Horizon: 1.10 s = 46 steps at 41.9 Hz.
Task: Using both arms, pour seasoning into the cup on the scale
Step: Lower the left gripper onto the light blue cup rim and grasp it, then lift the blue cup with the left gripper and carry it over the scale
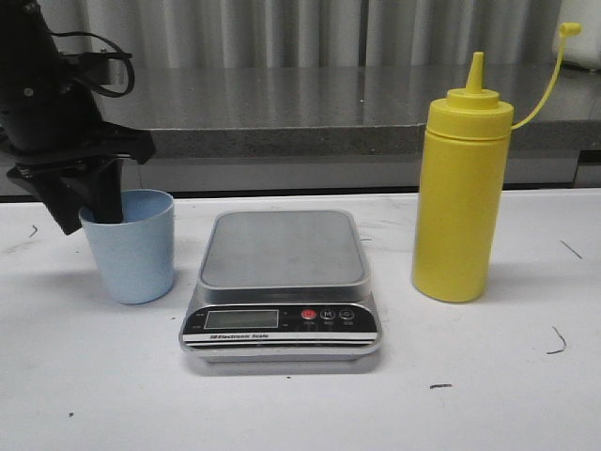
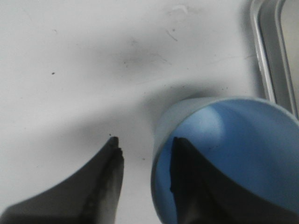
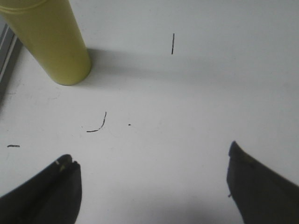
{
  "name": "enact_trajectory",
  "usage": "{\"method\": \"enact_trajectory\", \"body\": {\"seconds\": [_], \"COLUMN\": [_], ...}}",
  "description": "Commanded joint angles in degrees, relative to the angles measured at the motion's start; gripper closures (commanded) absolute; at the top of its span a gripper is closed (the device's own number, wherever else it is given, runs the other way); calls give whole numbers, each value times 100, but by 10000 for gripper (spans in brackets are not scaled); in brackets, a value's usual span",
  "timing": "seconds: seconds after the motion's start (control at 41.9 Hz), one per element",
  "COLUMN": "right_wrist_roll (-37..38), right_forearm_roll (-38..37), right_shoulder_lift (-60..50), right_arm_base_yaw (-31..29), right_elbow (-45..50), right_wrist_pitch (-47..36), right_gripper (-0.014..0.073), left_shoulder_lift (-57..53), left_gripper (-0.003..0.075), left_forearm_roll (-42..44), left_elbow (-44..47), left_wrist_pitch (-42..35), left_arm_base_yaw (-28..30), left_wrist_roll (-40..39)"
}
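On the left side of the white worktop (image 1: pixel 300 413), the left end effector (image 1: pixel 92 209) straddles the rim of the pale blue cup (image 1: pixel 131 249): one finger reaches down inside the cup, the other stands outside its wall on the side away from the scale (image 1: pixel 282 282). The left wrist view shows the same, with one dark finger (image 2: pixel 187 172) within the blue interior and the other over bare worktop, the cup wall (image 2: pixel 161 135) between them. The jaws are parted with the rim between them; whether they press the wall cannot be told. The cup stands upright on the worktop just beside the scale, not on its platform. What shows of the cup's inside looks plain blue, with nothing in it apart from the finger.

The scale sits in the middle, its silver platform bare and its black front panel with display and red button facing forward. The yellow seasoning bottle (image 1: pixel 462 197) stands upright to the right of the scale, apart from it, its small cap (image 1: pixel 569 29) hanging off to one side on a thin strap.

The right end effector (image 3: pixel 152 182) appears only in the right wrist view, its fingers spread wide over bare worktop and holding nothing. The bottle's lower body (image 3: pixel 51 42) stands well apart from those fingers
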Motion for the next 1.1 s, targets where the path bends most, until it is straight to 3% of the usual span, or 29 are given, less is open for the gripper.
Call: {"method": "enact_trajectory", "body": {"seconds": [0.0,0.191,0.454,0.621,1.075], "right_wrist_roll": [-58,-58,-58,-58,-58], "right_forearm_roll": [10,10,10,10,10], "right_shoulder_lift": [4,4,4,4,4], "right_arm_base_yaw": [-2,-2,-2,-2,-2], "right_elbow": [-142,-142,-142,-142,-142], "right_wrist_pitch": [-288,-288,-288,-288,-288], "right_gripper": [-52,-52,-52,-52,-52], "left_shoulder_lift": [-271,-271,-711,-901,166], "left_gripper": [584,740,740,741,741], "left_forearm_roll": [-88,-89,-99,-99,-66], "left_elbow": [-170,-170,-278,-907,-2408], "left_wrist_pitch": [-158,-136,32,406,799], "left_arm_base_yaw": [-24,-24,-105,-481,-1449], "left_wrist_roll": [-34,-34,-16,-16,-38]}}
